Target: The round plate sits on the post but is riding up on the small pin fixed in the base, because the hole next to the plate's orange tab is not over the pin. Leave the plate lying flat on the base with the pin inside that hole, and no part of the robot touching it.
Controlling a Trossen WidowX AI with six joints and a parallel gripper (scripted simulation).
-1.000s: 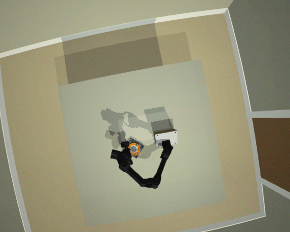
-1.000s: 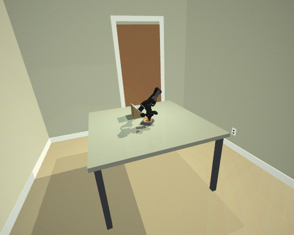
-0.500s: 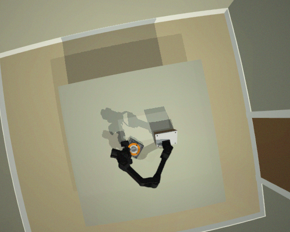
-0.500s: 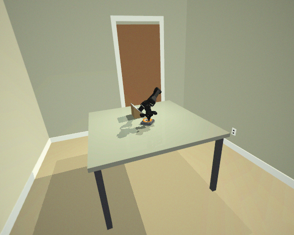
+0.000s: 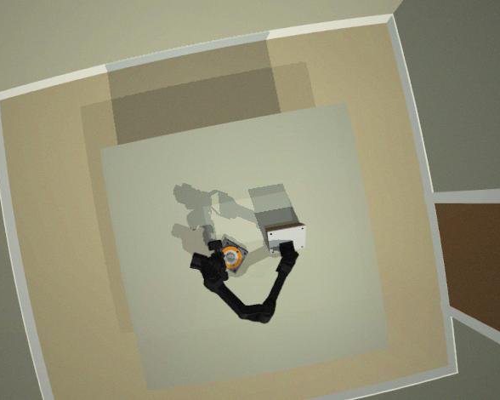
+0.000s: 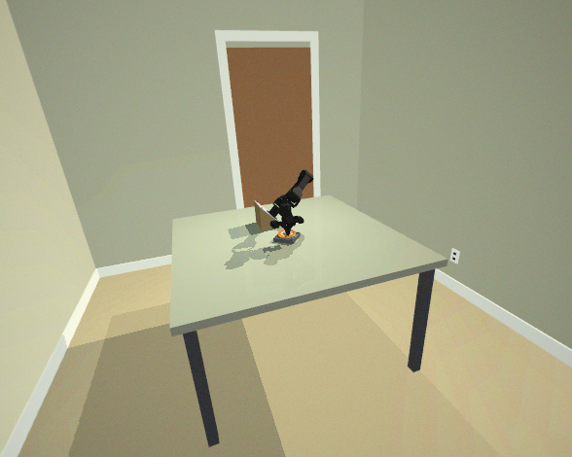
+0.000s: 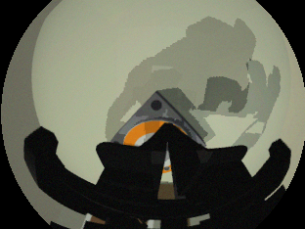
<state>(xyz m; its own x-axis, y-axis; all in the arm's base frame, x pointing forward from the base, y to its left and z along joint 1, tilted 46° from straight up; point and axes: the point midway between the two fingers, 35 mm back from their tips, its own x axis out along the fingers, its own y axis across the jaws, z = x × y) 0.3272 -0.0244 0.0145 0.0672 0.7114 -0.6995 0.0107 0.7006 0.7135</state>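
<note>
Now my gripper (image 7: pixel 167 126) is shut tight with nothing between its fingers. Its tips point down at the round orange plate (image 5: pixel 231 257), right over the plate's near edge. The plate sits on its grey square base (image 7: pixel 171 107) on the table (image 6: pixel 325 261). I cannot tell if it lies flat.

- You have a pale green square table (image 6: pixel 325 256) on dark legs (image 6: pixel 201 388), mid-room.
- Far side: brown door (image 6: pixel 271 123) in a white frame, shut.
- Right wall, low down: a white outlet (image 6: pixel 454 255), just past the table's right corner.
- White baseboard (image 6: pixel 513 319) runs along the walls; tan floor (image 6: pixel 375 393) under the table.
- On the tabletop, a small white-faced box (image 5: pixel 286 237) with brown sides, screws at its corners.
- Grey shadows (image 5: pixel 198 202) spread across the tabletop, left of the box.
</note>
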